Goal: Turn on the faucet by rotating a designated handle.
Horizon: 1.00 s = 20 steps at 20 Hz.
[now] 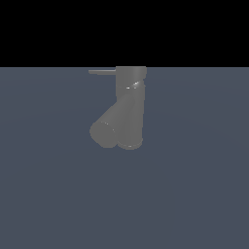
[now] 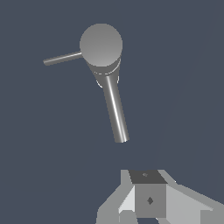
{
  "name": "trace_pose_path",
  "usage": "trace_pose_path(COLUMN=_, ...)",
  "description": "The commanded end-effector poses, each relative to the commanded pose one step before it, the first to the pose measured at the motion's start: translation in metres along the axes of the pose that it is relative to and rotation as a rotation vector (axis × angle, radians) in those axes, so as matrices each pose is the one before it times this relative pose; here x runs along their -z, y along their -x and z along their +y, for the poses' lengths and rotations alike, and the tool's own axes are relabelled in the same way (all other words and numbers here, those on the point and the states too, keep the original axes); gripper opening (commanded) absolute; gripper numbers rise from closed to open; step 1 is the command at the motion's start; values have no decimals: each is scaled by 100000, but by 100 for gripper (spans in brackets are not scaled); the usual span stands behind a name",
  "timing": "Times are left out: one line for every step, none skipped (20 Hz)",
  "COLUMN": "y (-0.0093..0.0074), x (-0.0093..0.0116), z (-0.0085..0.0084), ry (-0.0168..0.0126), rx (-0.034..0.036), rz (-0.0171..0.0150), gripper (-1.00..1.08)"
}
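1. The faucet (image 1: 129, 109) stands upright on the blue-grey floor (image 1: 194, 194) – its thin handle (image 1: 102, 72) points toward the exterior view's left.
2. The gripper (image 2: 148, 199) (wrist view only) hangs well apart from it; I cannot tell its opening.

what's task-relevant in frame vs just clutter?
Task-relevant:
- faucet
- handle, thin lever off the faucet's top
- gripper, only partly in the wrist view, apart from the faucet

Not part of the job:
- no other objects visible; just the flat grey-blue floor
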State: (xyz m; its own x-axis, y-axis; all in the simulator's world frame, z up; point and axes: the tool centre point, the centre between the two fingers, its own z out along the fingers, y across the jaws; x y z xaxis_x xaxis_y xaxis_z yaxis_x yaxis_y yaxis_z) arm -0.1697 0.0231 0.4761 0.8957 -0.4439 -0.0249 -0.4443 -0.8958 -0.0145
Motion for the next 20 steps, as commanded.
trace_pose_path(y=-1155, x=-348, z=-796, ry=-299, rx=-6132, rz=-94, gripper=-100)
trace_pose_path(y=-433, x=-156, z=-340, ry=-90, rx=-2408, rz=-38, gripper=-100)
trace_pose_path(y=-424, x=-165, z=-351, ry=-84, rx=-2411, rz=-38, gripper=-100)
trace_pose_path(y=-414, x=-174, z=-362, ry=-79, rx=-2414, rz=-37, gripper=-100)
trace_pose_path(y=-404, x=-183, z=-373, ry=-73, rx=-2416, rz=-35, gripper=-100)
trace_pose_path(y=-394, x=-192, z=-383, ry=-68, rx=-2420, rz=-34, gripper=-100)
trace_pose_path(y=-383, x=-201, z=-393, ry=-63, rx=-2421, rz=-32, gripper=-100)
trace_pose_path(y=-372, x=-210, z=-402, ry=-58, rx=-2423, rz=-30, gripper=-100)
trace_pose_path(y=-361, x=-219, z=-411, ry=-53, rx=-2426, rz=-28, gripper=-100)
trace_pose_path(y=-349, x=-227, z=-420, ry=-49, rx=-2427, rz=-25, gripper=-100)
trace_pose_path(y=-337, x=-236, z=-428, ry=-44, rx=-2429, rz=-22, gripper=-100)
trace_pose_path(y=-325, x=-245, z=-436, ry=-40, rx=-2431, rz=-19, gripper=-100)
trace_pose_path(y=-312, x=-254, z=-443, ry=-35, rx=-2432, rz=-15, gripper=-100)
trace_pose_path(y=-299, x=-263, z=-450, ry=-31, rx=-2433, rz=-12, gripper=-100)
trace_pose_path(y=-286, x=-272, z=-456, ry=-28, rx=-2434, rz=-8, gripper=-100)
trace_pose_path(y=-273, x=-280, z=-462, ry=-24, rx=-2436, rz=-3, gripper=-100)
trace_pose_path(y=-259, x=-289, z=-468, ry=-21, rx=-2436, rz=1, gripper=-100)
trace_pose_path(y=-245, x=-298, z=-472, ry=-18, rx=-2437, rz=5, gripper=-100)
trace_pose_path(y=-231, x=-307, z=-477, ry=-15, rx=-2438, rz=10, gripper=-100)
trace_pose_path(y=-217, x=-315, z=-480, ry=-12, rx=-2439, rz=15, gripper=-100)
